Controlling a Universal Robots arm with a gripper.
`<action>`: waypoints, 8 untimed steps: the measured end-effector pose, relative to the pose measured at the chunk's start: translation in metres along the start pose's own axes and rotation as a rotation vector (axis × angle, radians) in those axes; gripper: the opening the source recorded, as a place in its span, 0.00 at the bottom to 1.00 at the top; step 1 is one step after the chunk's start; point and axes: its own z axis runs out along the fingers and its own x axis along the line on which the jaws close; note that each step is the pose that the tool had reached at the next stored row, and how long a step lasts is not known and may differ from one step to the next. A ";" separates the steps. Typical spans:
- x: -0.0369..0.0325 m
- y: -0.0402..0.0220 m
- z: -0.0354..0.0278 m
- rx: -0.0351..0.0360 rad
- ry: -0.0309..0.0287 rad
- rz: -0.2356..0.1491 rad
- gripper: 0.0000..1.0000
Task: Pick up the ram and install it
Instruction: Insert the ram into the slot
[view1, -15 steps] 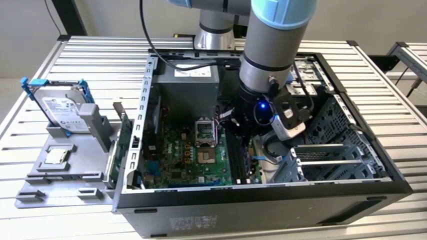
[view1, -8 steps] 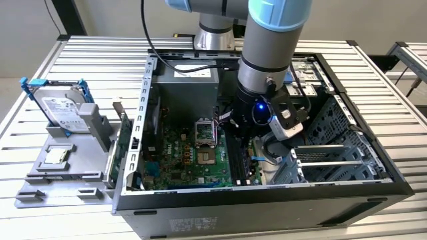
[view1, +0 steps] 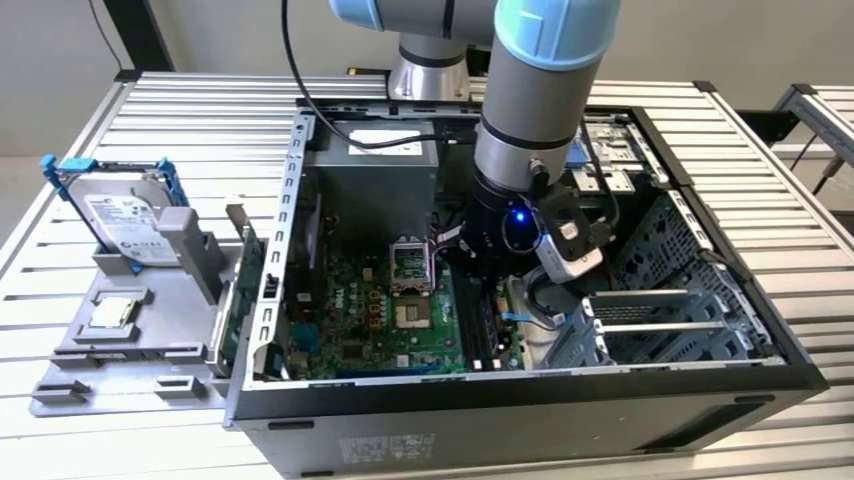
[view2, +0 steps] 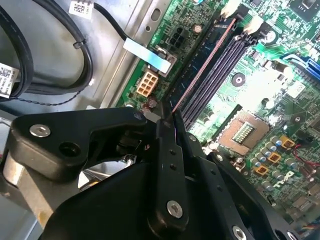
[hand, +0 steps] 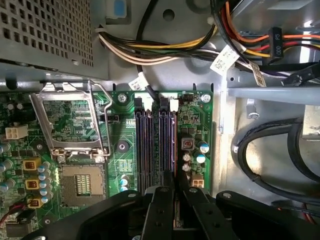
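Jaws closed narrow on the ram (view2: 200, 75), pinching its near end. Gripper (view2: 170, 131) sits low centre in both wrist views, the ram standing edge-on in a motherboard slot (hand: 144, 150). Computer case (view1: 534, 400) open, centre of exterior view.

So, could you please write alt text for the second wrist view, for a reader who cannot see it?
The black gripper is closed on the ram, a thin dark stick standing edge-on in a slot on the green motherboard. An open processor socket lies beside the slots, and black cables loop over the grey case wall.
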 end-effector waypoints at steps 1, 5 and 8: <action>0.0000 0.0000 0.0000 0.0000 0.0000 0.000 0.00; 0.0000 0.0003 0.0007 -0.0013 -0.0004 0.000 1.00; -0.0002 -0.0008 -0.0063 -0.0047 0.0011 0.001 1.00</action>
